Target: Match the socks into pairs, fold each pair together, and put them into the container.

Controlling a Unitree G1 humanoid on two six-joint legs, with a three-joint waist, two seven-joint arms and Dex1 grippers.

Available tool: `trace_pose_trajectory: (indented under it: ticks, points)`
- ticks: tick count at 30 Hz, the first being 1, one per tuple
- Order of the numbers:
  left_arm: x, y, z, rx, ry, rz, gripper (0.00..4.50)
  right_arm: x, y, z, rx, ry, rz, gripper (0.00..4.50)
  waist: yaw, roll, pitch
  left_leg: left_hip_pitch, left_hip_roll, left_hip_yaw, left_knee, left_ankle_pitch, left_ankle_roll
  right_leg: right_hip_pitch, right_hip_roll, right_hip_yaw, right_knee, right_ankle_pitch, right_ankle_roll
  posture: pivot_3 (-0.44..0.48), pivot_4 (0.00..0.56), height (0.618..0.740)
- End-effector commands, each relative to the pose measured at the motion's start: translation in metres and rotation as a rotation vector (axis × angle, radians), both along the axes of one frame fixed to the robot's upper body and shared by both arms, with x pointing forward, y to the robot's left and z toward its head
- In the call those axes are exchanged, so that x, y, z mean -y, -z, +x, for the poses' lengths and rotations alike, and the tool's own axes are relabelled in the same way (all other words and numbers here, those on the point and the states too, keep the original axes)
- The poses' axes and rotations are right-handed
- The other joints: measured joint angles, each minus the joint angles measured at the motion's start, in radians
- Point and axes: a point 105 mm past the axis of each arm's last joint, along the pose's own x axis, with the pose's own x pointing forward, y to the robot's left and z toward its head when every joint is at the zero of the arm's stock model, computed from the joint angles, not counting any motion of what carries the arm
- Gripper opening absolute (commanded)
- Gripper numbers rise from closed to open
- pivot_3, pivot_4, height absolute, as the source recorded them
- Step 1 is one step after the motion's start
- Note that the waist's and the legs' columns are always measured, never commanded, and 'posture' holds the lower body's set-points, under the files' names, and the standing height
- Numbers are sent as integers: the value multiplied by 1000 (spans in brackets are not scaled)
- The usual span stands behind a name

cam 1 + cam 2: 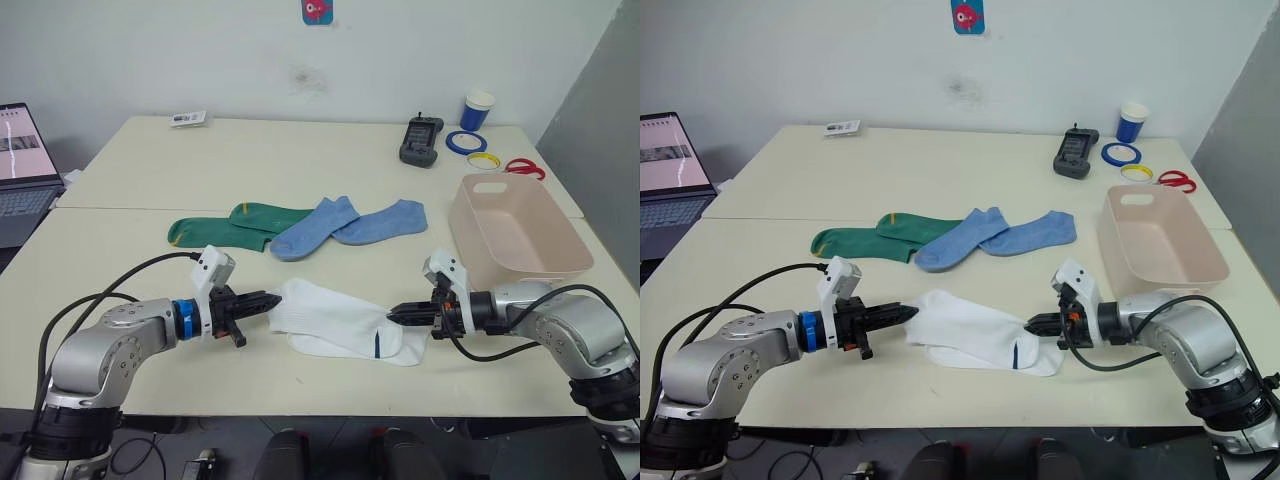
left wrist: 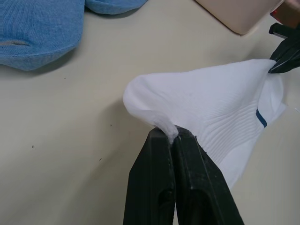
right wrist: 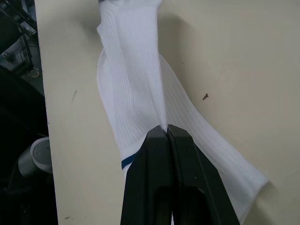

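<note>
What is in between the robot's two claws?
The white socks stretch between them on the table: the left claw pinches one end, the right claw the other, seen in both eye views.

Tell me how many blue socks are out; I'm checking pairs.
2: both light blue socks lie mid-table, overlapping, beside the green socks and behind the white socks. None seems hidden.

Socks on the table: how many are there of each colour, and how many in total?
White socks: 2, stacked, pinched at both ends by the left end effector and the right end effector
Light blue socks: 2
Green socks: 2
Total: 6
</note>
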Motion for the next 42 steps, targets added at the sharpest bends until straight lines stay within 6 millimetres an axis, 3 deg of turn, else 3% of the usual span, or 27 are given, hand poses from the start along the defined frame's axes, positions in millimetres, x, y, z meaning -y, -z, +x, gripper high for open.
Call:
trace_pose_trajectory:
  ticks: [1, 21, 25, 28, 32, 37, 42]
  points:
    - [-1, -12, 4, 45, 11, 2, 29, -1, -8, -1, 40, -9, 16, 0, 0, 0, 0, 0, 0, 0, 0, 0, 0, 0, 0, 0, 0, 0, 0, 0, 150, 740]
    - [3, -12, 7, 30, 58, 20, 29, -1, -6, -10, 22, -3, 15, 0, 0, 0, 0, 0, 0, 0, 0, 0, 0, 0, 0, 0, 0, 0, 0, 0, 150, 740]
    - [11, -4, -20, -54, 116, -10, 29, 6, -12, 8, 58, 32, 1, 0, -7, 0, 0, 0, 0, 0, 0, 0, 0, 0, 0, 1, 0, 0, 0, 0, 150, 740]
    - [27, 5, -46, -111, 153, -49, 29, 18, -25, 41, 130, 80, -32, 0, -9, 1, 0, 0, 1, 1, 0, 0, 0, -1, 0, 2, 0, 0, 0, 0, 150, 740]
    - [52, 6, -56, -128, 134, -132, 29, 14, -32, 67, 171, 47, -59, 0, -2, 1, 0, 0, 0, 1, 0, 0, 0, 0, 0, 1, 0, 1, -1, 0, 150, 740]
    - [68, 22, -70, -192, 129, -131, 29, -2, -14, 76, 153, -73, -162, 0, -2, 1, 0, 0, 0, 0, 0, 0, 0, 0, 0, 1, 0, 2, -4, 0, 150, 740]
    - [69, 14, -68, -220, 58, -248, 29, -21, -16, 79, 166, -130, -153, 0, -2, 1, 0, 0, 0, 0, 1, 0, 0, 0, 0, 1, 1, 2, -4, 0, 150, 740]
